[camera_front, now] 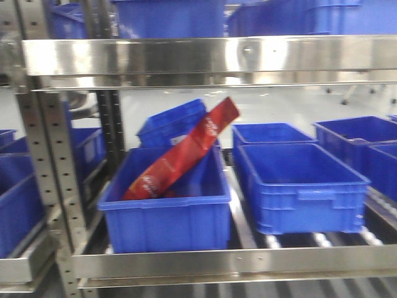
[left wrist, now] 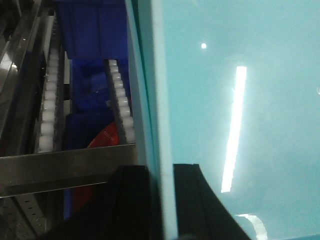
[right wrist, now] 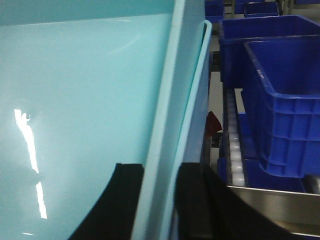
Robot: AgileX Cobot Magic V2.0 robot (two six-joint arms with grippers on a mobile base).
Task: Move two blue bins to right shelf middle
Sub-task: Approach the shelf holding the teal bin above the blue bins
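Blue bin (left wrist: 240, 100) wall pinched by left hand (left wrist: 161, 200), right hand (right wrist: 161, 200); fingertips cropped.

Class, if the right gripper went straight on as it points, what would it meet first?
The bin wall that the right gripper straddles; it would likely slide further onto it. Depth unclear.

You're looking at a warehouse or stockroom: steel racking (camera_front: 211, 56) with roller tracks (left wrist: 121, 100), rows of identical blue plastic bins (camera_front: 301, 186), and a pale polished floor behind.
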